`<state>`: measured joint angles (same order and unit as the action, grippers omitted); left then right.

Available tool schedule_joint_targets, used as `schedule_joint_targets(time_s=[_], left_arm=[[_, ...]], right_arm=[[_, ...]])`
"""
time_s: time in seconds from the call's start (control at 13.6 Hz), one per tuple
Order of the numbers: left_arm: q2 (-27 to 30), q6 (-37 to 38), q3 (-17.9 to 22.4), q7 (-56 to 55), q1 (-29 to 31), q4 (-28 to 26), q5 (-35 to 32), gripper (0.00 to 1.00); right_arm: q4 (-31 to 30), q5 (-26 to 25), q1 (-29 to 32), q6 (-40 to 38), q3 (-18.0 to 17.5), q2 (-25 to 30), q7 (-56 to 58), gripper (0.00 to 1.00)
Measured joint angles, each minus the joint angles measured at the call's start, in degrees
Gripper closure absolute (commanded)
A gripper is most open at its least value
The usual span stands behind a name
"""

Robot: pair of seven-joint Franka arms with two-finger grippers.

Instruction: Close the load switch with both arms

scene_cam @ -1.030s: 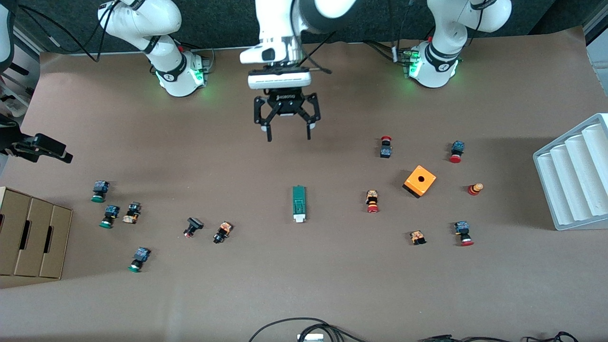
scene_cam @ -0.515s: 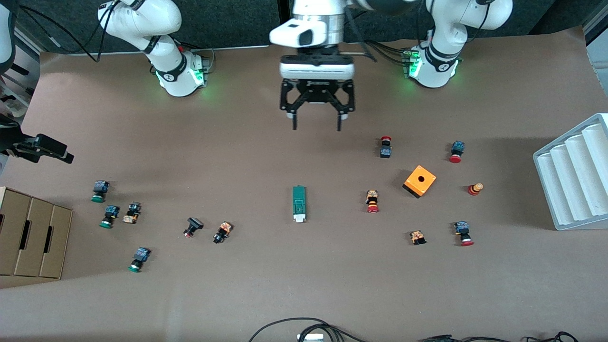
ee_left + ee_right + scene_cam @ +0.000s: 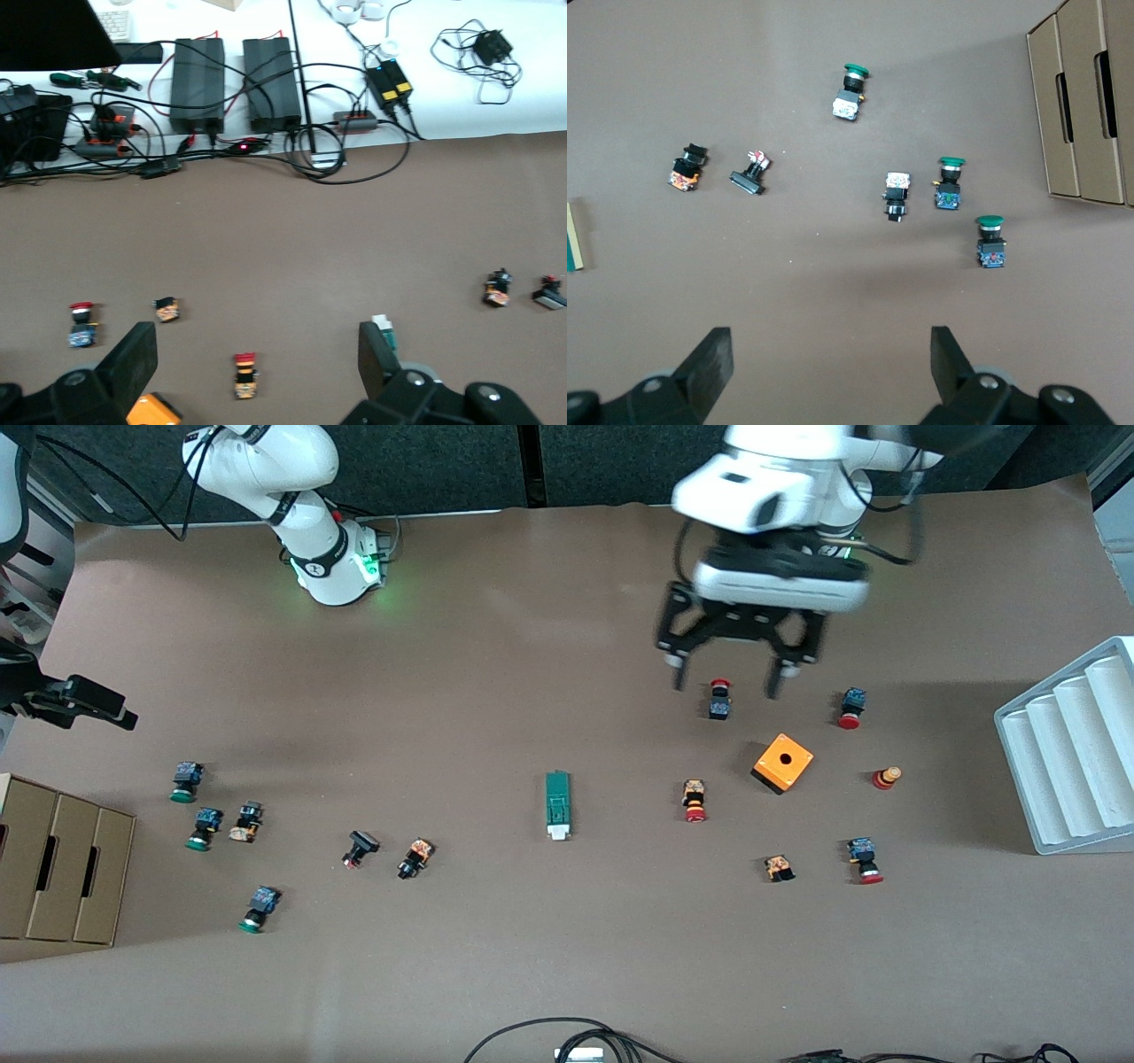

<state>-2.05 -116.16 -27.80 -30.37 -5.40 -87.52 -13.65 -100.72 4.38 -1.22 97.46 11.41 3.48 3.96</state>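
The load switch [image 3: 557, 804], a narrow dark-green block with a white end, lies flat near the middle of the table. It also shows at the edge of the right wrist view [image 3: 574, 235] and partly hidden by a finger in the left wrist view [image 3: 387, 329]. My left gripper [image 3: 725, 688] is open and empty, up over a red-capped push-button [image 3: 719, 699] toward the left arm's end; in its wrist view [image 3: 255, 354] the jaws stand wide apart. My right gripper [image 3: 828, 363] is open and empty, waiting high over the right arm's end.
An orange cube with a hole [image 3: 783, 763] and several push-buttons lie toward the left arm's end. More buttons and a cardboard box [image 3: 62, 868] lie toward the right arm's end. A white ridged tray [image 3: 1072, 753] stands at the table's edge. Cables [image 3: 567, 1036] lie at the front edge.
My left gripper has swung from over the table's middle toward the left arm's end, still open. The load switch and the right arm have not moved.
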Motion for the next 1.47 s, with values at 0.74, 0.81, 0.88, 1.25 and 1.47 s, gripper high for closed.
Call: schedule_joint_targets(time_s=[0.74,0.81,0.88,1.25,1.47], left_arm=[[0.3,14.9,18.2,15.1,5.4,-0.5,11.6,0.00],[0.3,16.4,19.4,15.9,5.9,-0.6,11.7,0.00],[0.3,17.9,19.9,16.1,6.7,-0.5,12.0,0.00],[0.2,25.7,20.3,16.4,8.0,-0.1,12.9,0.00],[-1.3,26.1,22.5,18.5,8.4,-0.2,13.1,0.00]], right_arm=[[0.0,0.0,0.0,0.0,0.0,0.0,0.0,0.01],[0.0,0.0,0.0,0.0,-0.1,0.0,0.0,0.01],[0.0,0.0,0.0,0.0,-0.1,0.0,0.0,0.01],[0.0,0.0,-0.1,0.0,-0.2,0.0,0.0,0.01],[0.0,0.0,-0.1,0.0,-0.2,0.0,0.0,0.01]])
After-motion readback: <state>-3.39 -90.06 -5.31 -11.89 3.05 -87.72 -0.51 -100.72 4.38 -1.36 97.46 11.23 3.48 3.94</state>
